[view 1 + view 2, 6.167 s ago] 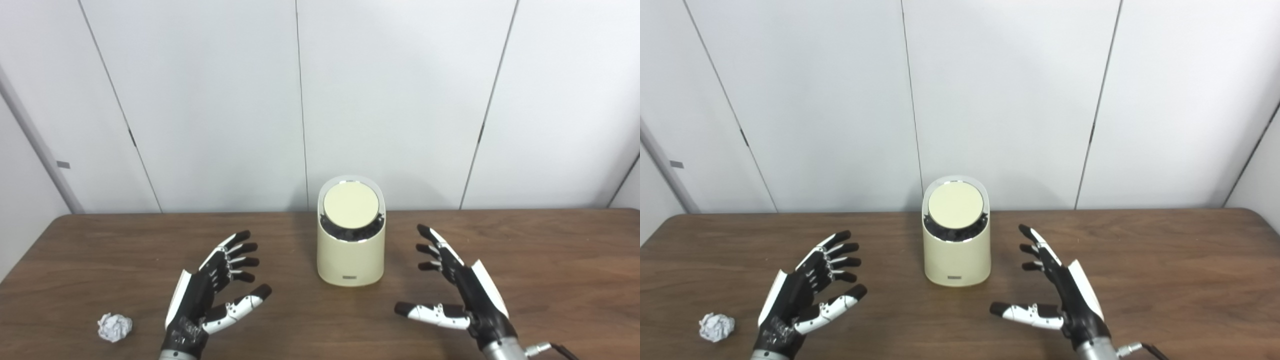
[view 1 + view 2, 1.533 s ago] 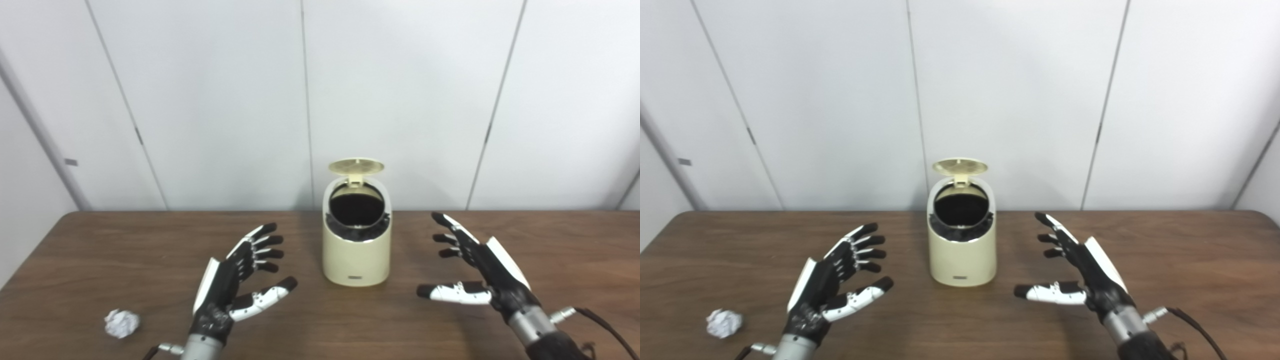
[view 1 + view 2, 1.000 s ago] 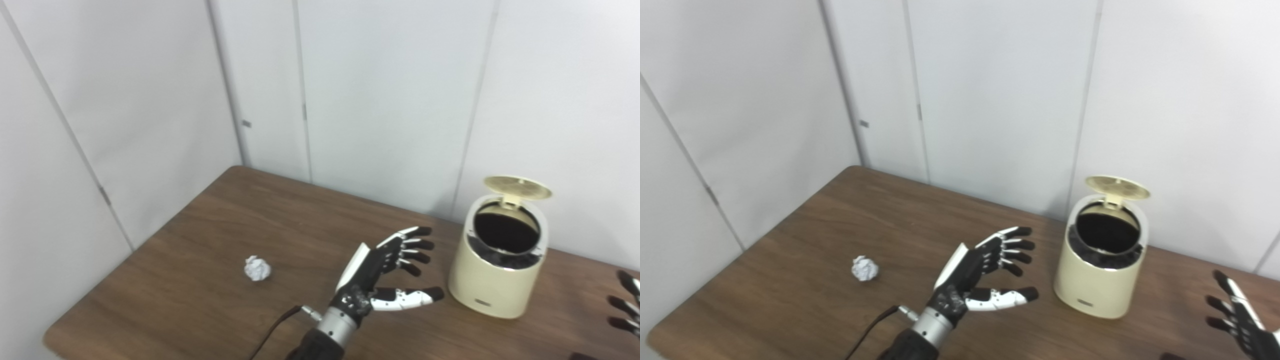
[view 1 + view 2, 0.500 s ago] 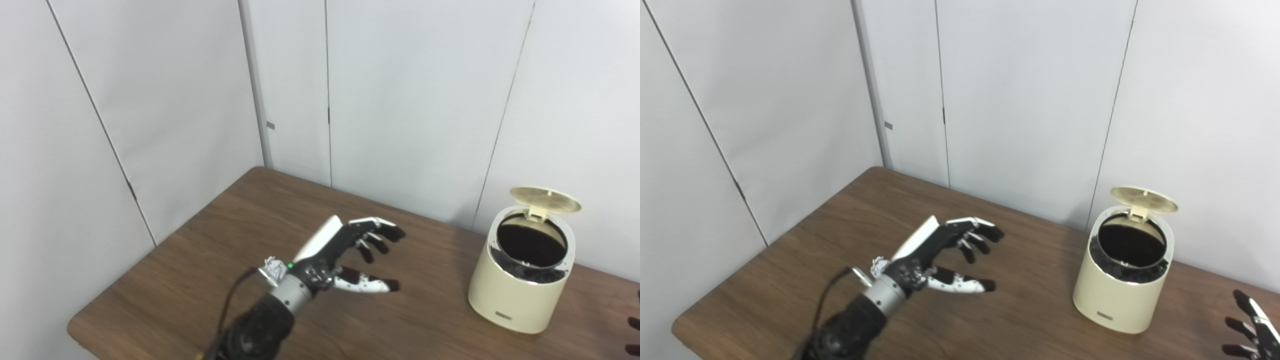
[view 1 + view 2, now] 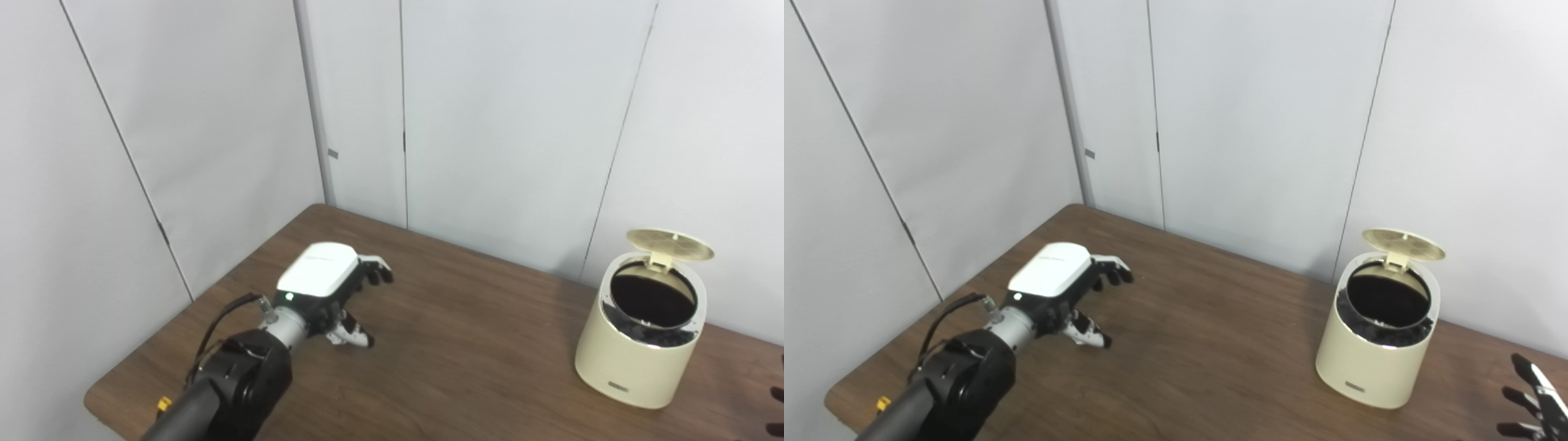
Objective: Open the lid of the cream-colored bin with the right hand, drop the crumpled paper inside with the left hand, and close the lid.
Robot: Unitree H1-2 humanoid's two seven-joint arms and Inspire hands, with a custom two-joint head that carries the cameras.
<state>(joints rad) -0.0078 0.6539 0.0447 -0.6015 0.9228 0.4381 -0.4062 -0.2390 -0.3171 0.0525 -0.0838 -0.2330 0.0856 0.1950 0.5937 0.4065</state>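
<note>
The cream-colored bin (image 5: pixel 637 361) stands at the right of the brown table (image 5: pixel 478 367), its round lid (image 5: pixel 669 243) tipped up at the back and its dark inside showing. My left hand (image 5: pixel 324 285) is far out to the left, palm down just above the table, with its fingers (image 5: pixel 375 275) bent and still apart from the thumb. The crumpled paper is hidden under this hand. Of my right hand (image 5: pixel 1534 401) only spread fingertips show at the lower right edge, apart from the bin.
White wall panels close the table in behind and on the left. The table's left corner and edge (image 5: pixel 98 398) lie just beside my left forearm. Bare wood stretches between the left hand and the bin.
My left hand has turned palm down and moved left and down onto the spot where the paper lay, covering it. Bin, lid and right hand are unchanged.
</note>
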